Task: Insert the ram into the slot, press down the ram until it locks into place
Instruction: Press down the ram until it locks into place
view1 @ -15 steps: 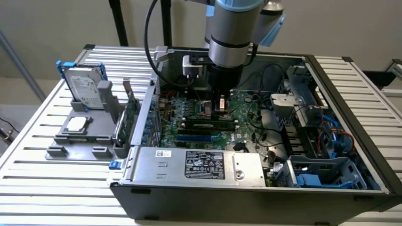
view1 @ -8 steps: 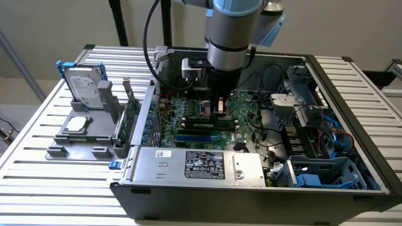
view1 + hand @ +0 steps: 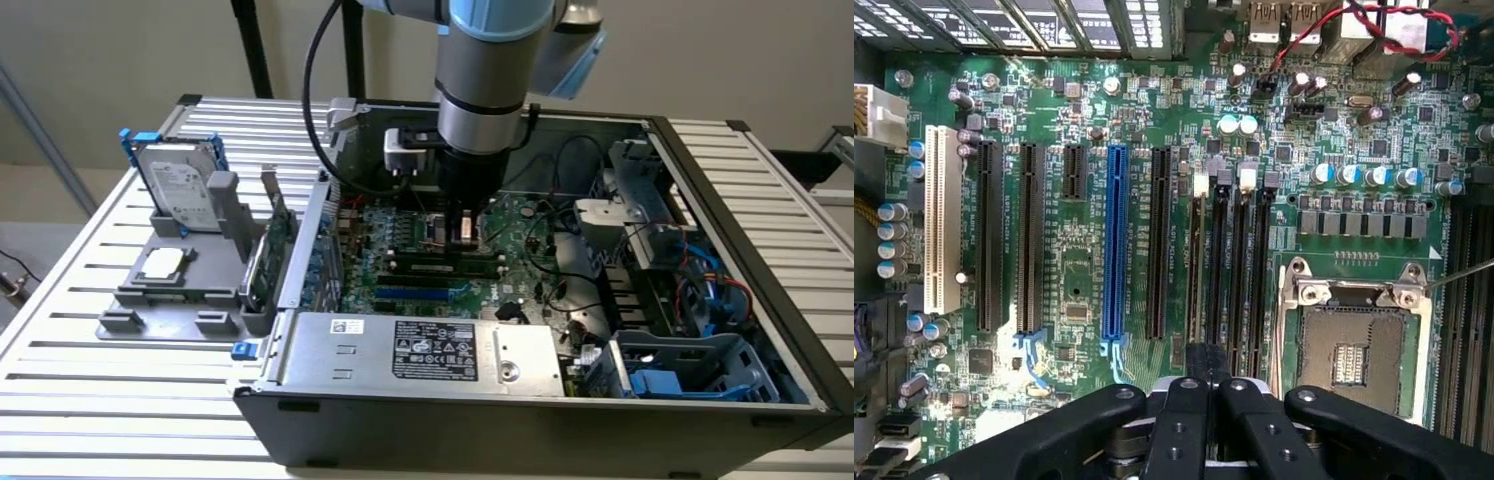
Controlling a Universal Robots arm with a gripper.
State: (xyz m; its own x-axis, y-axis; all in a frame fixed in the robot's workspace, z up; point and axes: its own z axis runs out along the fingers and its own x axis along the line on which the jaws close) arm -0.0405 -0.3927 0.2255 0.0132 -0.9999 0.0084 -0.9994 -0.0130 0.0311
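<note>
The ram [image 3: 441,263] stands on edge in the slot [image 3: 1195,215] nearest the long black expansion sockets. In the wrist view the ram [image 3: 1197,280] is a thin line seen edge-on along that slot. Other alike black slots [image 3: 1239,270] lie parallel beside it, with nothing in them. My gripper [image 3: 461,232] reaches down into the open computer case just above the ram. In the wrist view my gripper [image 3: 1205,362] is shut with nothing between its fingers, its tips over one end of the ram. Whether they touch it I cannot tell.
The blue socket [image 3: 1116,240] and the white socket [image 3: 942,220] lie parallel to the slots. The processor socket [image 3: 1354,340] sits beside them. Cables [image 3: 567,250], a drive cage [image 3: 694,365] and the power supply [image 3: 427,345] crowd the case. A hard drive [image 3: 180,185] stands on a grey holder outside it.
</note>
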